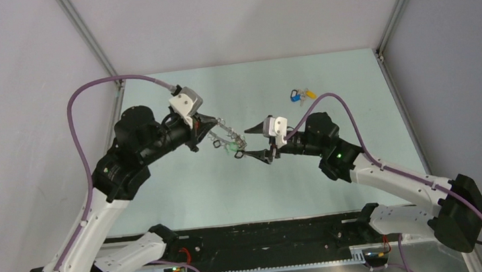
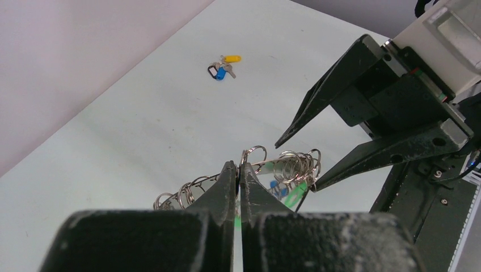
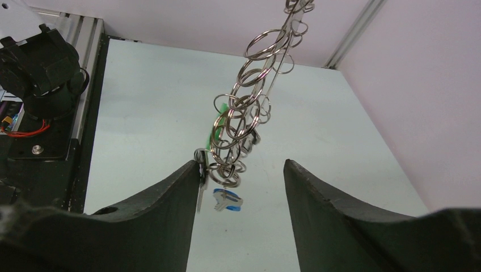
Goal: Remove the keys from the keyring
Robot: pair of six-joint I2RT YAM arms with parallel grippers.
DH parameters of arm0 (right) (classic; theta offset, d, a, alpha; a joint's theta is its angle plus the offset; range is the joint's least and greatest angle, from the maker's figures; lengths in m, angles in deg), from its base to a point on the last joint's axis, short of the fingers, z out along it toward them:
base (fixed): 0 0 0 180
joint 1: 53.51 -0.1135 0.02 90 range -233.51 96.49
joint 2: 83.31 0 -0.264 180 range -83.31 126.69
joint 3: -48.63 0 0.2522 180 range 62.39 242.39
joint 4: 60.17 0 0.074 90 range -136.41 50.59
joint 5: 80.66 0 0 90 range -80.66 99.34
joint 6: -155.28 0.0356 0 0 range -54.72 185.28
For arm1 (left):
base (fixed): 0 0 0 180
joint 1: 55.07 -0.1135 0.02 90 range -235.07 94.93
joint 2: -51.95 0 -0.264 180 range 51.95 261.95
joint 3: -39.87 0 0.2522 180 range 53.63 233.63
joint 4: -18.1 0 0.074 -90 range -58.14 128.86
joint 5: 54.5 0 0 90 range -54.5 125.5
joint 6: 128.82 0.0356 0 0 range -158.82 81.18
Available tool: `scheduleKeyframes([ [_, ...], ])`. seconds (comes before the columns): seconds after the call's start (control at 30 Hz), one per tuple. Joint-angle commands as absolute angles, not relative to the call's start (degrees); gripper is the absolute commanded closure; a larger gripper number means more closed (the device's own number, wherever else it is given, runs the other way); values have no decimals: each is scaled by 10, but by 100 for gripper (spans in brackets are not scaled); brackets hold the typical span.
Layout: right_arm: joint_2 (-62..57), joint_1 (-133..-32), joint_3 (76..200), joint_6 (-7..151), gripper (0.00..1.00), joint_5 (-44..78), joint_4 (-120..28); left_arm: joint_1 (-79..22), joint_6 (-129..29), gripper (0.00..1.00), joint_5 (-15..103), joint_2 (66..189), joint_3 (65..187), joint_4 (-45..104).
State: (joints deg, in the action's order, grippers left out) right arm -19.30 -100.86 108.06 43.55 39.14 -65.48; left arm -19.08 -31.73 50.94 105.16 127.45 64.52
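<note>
My left gripper (image 1: pixel 214 127) is shut on the keyring (image 1: pixel 228 137) and holds it above the table. In the left wrist view the fingertips (image 2: pixel 239 167) pinch the ring's thin wire (image 2: pixel 272 164), which is strung with many small split rings. Keys hang at the far end: a blue-headed one (image 3: pixel 227 201), a green one (image 3: pixel 215 133) and a silver blade (image 3: pixel 201 195). My right gripper (image 3: pixel 241 164) is open, its jaws either side of the hanging end. The silver blade lies against the left finger (image 3: pixel 170 204). From above the right gripper (image 1: pixel 247 143) faces the ring's end.
A small bunch of blue- and yellow-headed keys (image 1: pixel 301 94) lies on the pale green table (image 1: pixel 184 196) at the back right; it also shows in the left wrist view (image 2: pixel 222 67). Grey walls enclose the table. A black rail (image 1: pixel 269 234) runs along the near edge.
</note>
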Motion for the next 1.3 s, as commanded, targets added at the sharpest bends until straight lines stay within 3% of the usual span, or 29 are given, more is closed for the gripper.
scheduleKeyframes([
  [0.0,-180,-1014,1110,424,41,390,-702,-188,-317,100,525,1040,1288,594],
  [0.1,-172,-1014,1114,415,53,383,-700,-188,-318,100,529,1036,1288,591],
  [0.3,-158,-1015,1117,423,55,385,-727,-188,-333,100,539,1031,1284,577],
  [0.33,-156,-1015,1119,423,59,384,-732,-188,-336,100,547,1032,1283,575],
  [0.37,-152,-1015,1120,423,69,380,-733,-188,-340,100,550,1032,1283,572],
  [0.5,-150,-1017,1124,427,82,368,-742,-188,-349,100,569,1034,1278,561],
  [0.53,-151,-1017,1124,425,93,366,-742,-188,-353,100,570,1034,1274,558],
  [0.57,-154,-1017,1124,423,97,358,-742,-188,-365,100,570,1035,1270,552],
  [0.77,-188,-1019,1123,341,100,262,-694,-188,-424,99,515,1043,1224,537],
  [0.83,-201,-1019,1124,311,100,237,-687,-188,-441,89,485,1039,1209,533],
  [0.87,-209,-1018,1124,303,100,229,-687,-188,-450,75,477,1038,1204,532],
  [0.9,-212,-1017,1124,288,100,216,-686,-188,-454,67,462,1036,1196,531],
  [0.93,-218,-1016,1127,280,100,207,-684,-188,-461,50,452,1034,1192,531],
  [1.0,-223,-1011,1141,256,100,195,-669,-189,-465,33,447,1023,1183,531],
  [1.07,-227,-1010,1158,223,100,181,-648,-189,-468,25,443,1013,1175,531],
  [1.27,-234,-1014,1205,131,100,154,-589,-189,-472,23,442,982,1131,517],
])
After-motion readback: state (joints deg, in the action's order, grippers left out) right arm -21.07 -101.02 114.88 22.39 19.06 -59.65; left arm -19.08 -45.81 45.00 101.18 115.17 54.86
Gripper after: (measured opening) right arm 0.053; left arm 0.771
